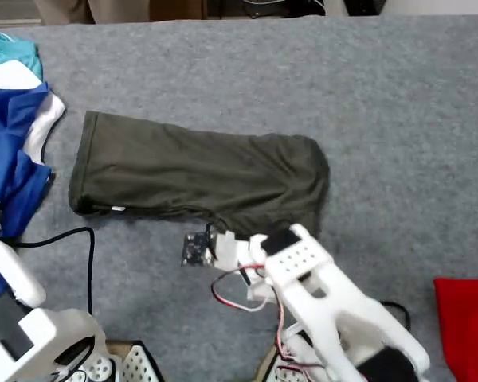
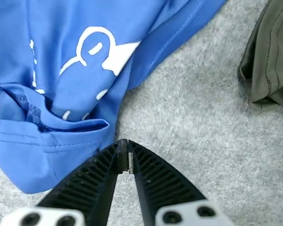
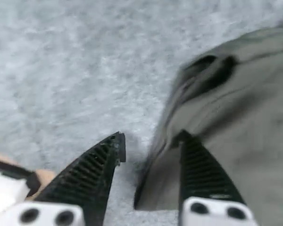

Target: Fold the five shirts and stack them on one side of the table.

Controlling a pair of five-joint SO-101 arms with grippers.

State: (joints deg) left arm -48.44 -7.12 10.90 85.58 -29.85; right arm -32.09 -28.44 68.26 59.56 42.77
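High view: olive shirt (image 1: 199, 171) lies flat in the middle of the grey tabletop (image 1: 382, 95), folded into a long band running across it. Blue shirt (image 1: 16, 151) with white patches is bunched at the left edge, with a teal shirt (image 1: 12, 52) at the far left corner beside it. Red shirt (image 1: 466, 322) is at the near right edge, well apart from the olive one. Right arm (image 1: 319, 294) is at the olive shirt's near edge. Left arm (image 1: 32, 334) is at the near left corner, by the blue shirt.

Left wrist view: left tool (image 2: 124, 155) is closed tight, tips meeting, nothing between them. It is over bare tabletop, just beside the blue shirt's hem. A corner of the olive shirt is near.

Right wrist view: right tool (image 3: 152, 139) is about half open and grips nothing. One finger is over bare tabletop and the other over the olive shirt, with the cloth's edge between them. Cannot tell whether either finger touches the cloth.
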